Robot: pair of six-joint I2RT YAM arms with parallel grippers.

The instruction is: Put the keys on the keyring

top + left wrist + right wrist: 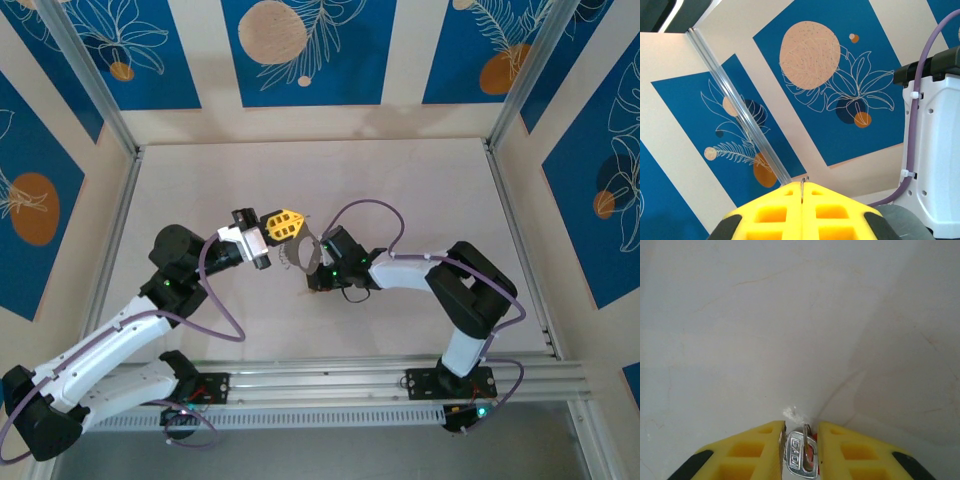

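My left gripper (283,222) is raised over the middle of the table, and its yellow fingers are shut on the thin grey keyring (297,252), which hangs just below them. In the left wrist view the ring's wire (803,189) shows edge-on in the seam between the closed fingers (775,212). My right gripper (801,427) points down at the table right beside the ring. A small silver key (796,456) with a bit of red head (811,456) sits between its yellow fingers, which are still partly open. A thin wire loop passes through the key's slot.
A white tabletop (420,190) is fenced by aluminium rails, with blue patterned wall panels (300,50) behind. The right arm (450,285) and its purple cable (365,210) arch close to the left gripper. Both arm bases stand on the front rail (330,385).
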